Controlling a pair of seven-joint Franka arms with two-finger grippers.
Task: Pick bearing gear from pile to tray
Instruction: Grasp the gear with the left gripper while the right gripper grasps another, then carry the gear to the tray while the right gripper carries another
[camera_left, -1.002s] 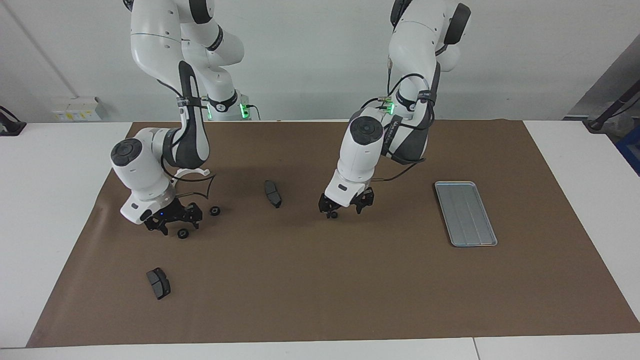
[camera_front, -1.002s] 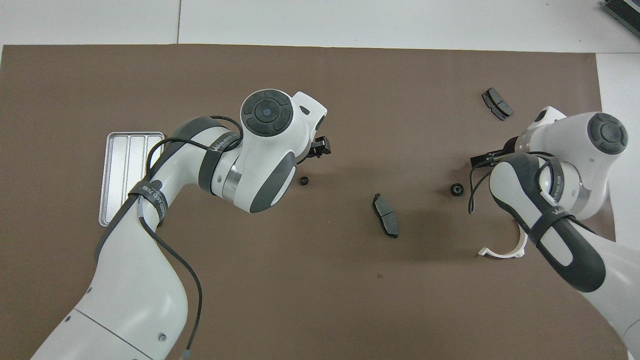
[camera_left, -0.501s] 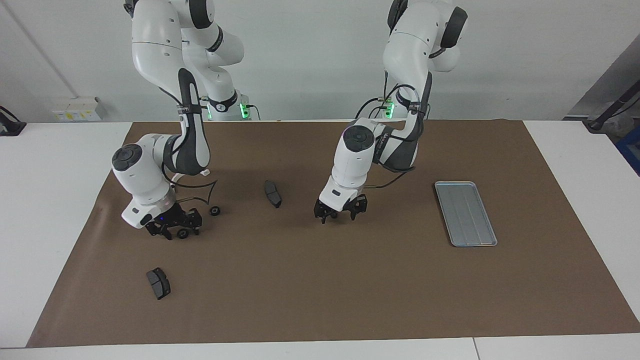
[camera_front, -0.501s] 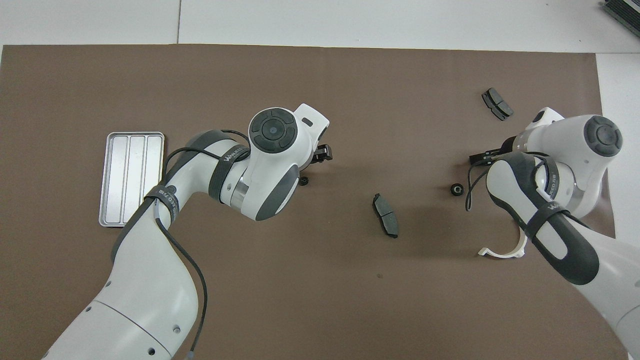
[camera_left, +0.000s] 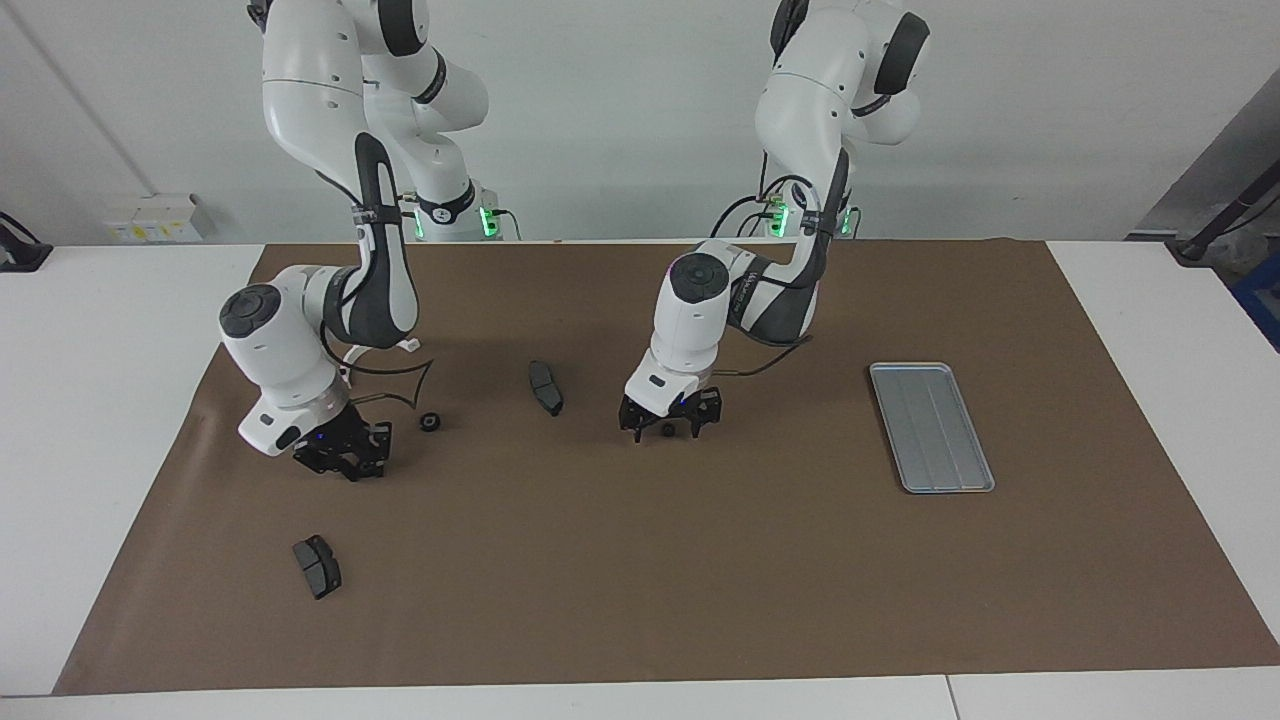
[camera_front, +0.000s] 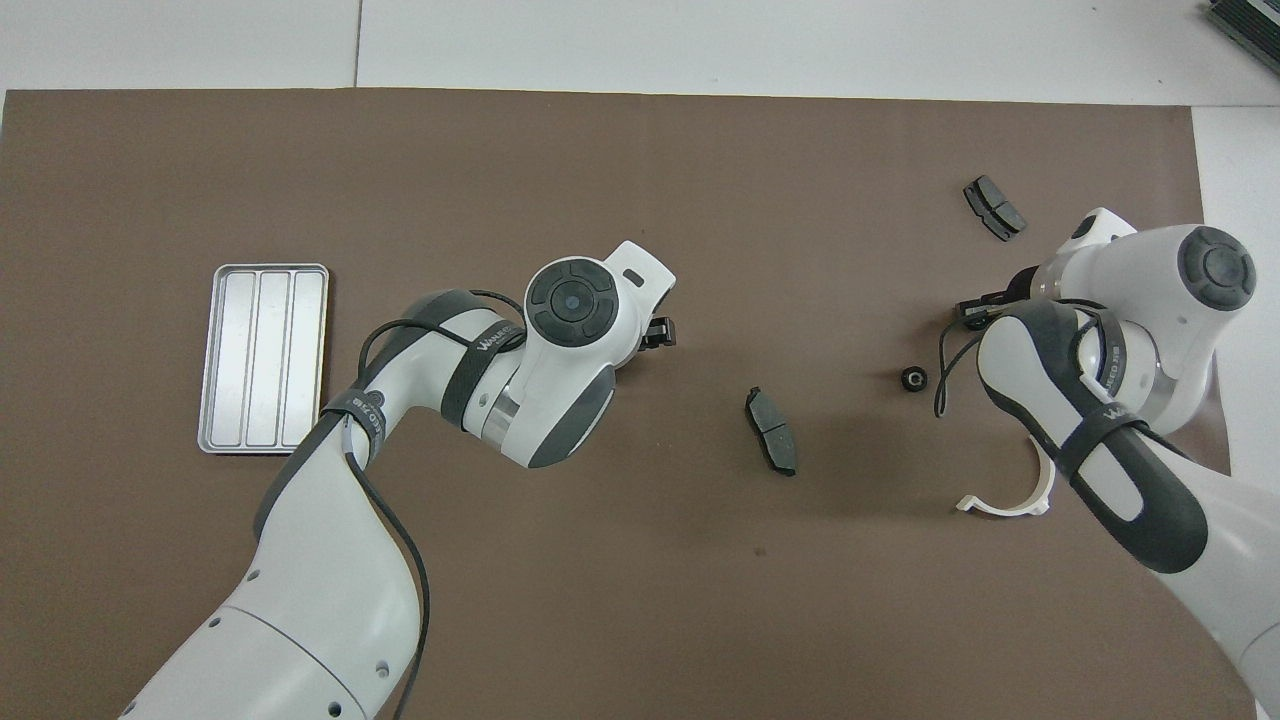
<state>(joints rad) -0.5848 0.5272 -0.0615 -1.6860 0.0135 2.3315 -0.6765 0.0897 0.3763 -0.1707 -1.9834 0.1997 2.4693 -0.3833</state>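
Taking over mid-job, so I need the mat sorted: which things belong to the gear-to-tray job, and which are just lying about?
Job:
- black round piece under the open left gripper
- second black round piece beside the right gripper
- tray

Lying about:
- central grey pad
- farthest grey pad
- white half-ring bracket

Right pincer (camera_left: 345, 462) dropped over black round piece, hiding it; left pincer (camera_left: 668, 425) lowered astride another (camera_left: 667, 430)
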